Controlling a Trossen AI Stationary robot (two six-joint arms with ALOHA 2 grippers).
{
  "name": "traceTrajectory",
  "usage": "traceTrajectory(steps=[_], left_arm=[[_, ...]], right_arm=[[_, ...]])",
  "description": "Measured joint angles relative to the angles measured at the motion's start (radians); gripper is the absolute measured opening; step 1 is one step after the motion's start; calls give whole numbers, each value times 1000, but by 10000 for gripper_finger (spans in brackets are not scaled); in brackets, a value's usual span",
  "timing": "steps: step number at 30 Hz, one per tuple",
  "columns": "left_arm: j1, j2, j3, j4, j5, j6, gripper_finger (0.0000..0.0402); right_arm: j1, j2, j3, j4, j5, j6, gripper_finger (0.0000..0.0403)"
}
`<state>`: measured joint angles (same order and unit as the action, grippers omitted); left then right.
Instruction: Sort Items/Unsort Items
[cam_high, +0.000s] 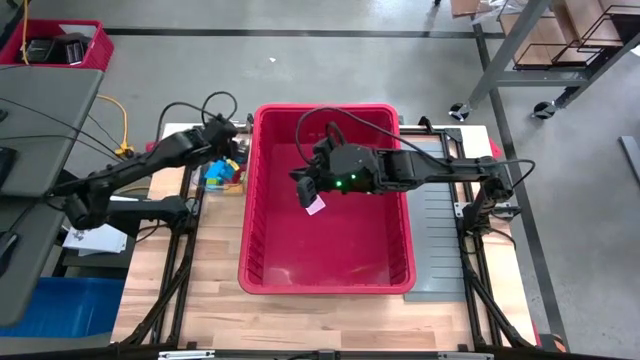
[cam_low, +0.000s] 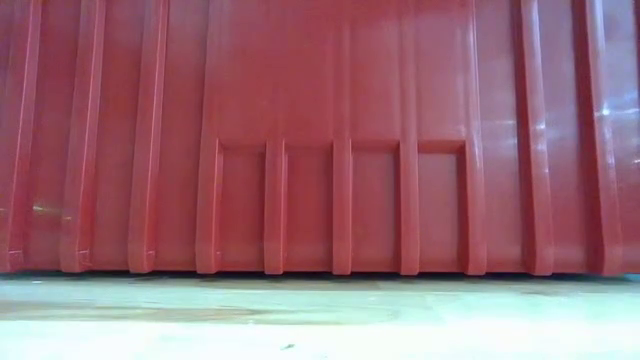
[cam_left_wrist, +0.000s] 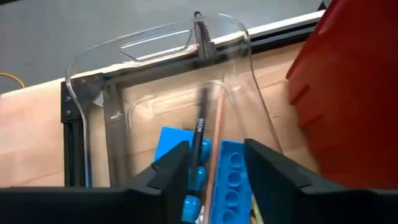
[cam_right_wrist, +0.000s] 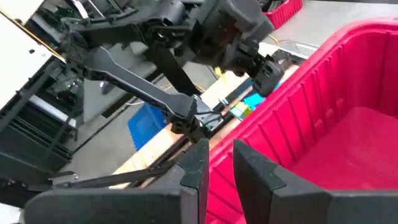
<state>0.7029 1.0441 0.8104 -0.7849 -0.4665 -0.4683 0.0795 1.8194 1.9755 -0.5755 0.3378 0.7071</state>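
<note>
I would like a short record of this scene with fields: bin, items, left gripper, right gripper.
bin: large red bin in the table's middle; only a small pale piece shows inside, under the right gripper
items: blue blocks and a dark pen in a clear container left of the bin
left gripper: above the clear container, fingers apart, holding nothing
right gripper: over the bin, fingers slightly apart, empty

You have a large red bin (cam_high: 327, 245) sitting in the middle of the wooden surface (cam_high: 225, 300). Just beside its left wall you see a clear plastic container (cam_left_wrist: 155, 68). A red crate (cam_high: 60, 50) and a blue box (cam_high: 70, 305) rest on the floor.
</note>
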Motion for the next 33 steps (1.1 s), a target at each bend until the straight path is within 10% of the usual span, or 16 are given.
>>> traceTrajectory(steps=[14,33], left_arm=[[-72,-140,302,10,223,-54,231],[-378,507,623,-99,618,-324,186]], right_arm=[[-29,-82,0,-323,79,-1,62],[-38,-138,1,-595,80,157,62]])
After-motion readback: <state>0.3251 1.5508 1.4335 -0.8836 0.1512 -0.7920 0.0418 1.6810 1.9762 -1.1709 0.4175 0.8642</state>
